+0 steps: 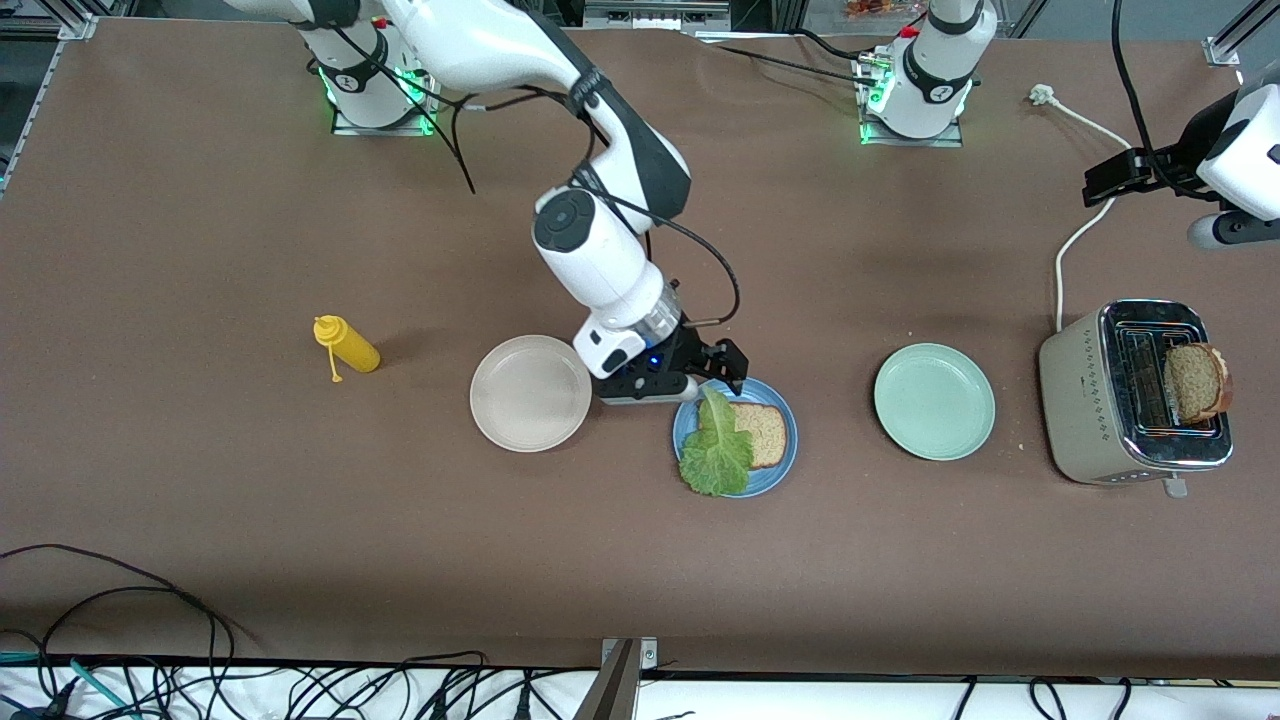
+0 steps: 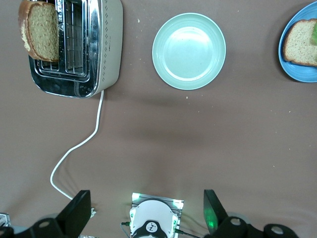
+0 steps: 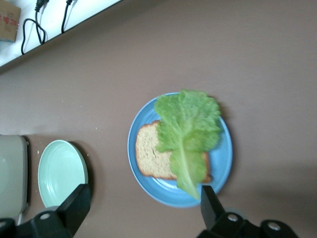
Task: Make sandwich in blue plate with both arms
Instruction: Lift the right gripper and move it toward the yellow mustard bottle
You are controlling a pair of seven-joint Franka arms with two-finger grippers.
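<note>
Hovering at frame centre, your right gripper [image 1: 722, 372] is spread wide and empty over the blue plate [image 1: 781, 464], which holds one bread slice [image 1: 762, 433] under lettuce [image 1: 716, 452]. Second slice [image 1: 1194, 382] stands in the toaster [image 1: 1090, 405], right edge. Left gripper [image 2: 146, 210] waits high, spread wide, empty.

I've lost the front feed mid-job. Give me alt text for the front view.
On the blue plate a lettuce leaf lies across one bread slice, with the right end effector open just above the plate's edge. The second bread slice stands in the toaster at the left arm's end, where the left end effector waits above the table.
</note>
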